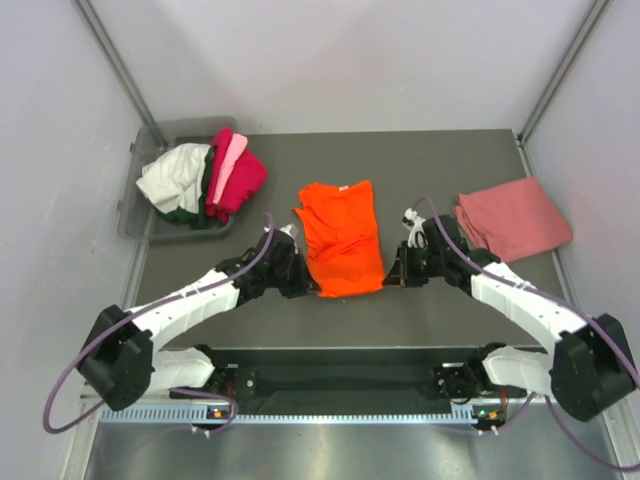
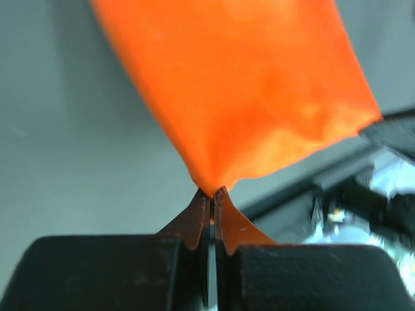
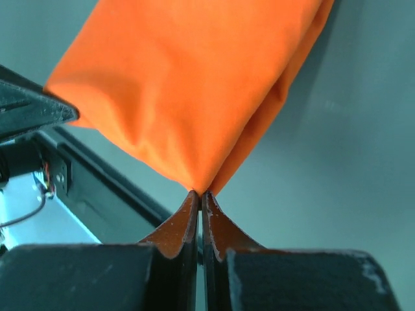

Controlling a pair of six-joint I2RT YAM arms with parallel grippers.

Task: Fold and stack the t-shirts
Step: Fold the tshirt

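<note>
On grey table (image 1: 360, 320), orange t-shirt (image 1: 340, 235), pale walls (image 1: 330, 60).

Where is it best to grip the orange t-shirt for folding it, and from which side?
Probably by its two near corners, coming from the near side. The orange t-shirt lies lengthwise, collar at the far end, so those corners are free. The left gripper and right gripper are each shut on one.

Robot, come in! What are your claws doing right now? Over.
Left claw shut on orange shirt, near corner. Right claw shut on the other corner. Nothing in the way.
</note>
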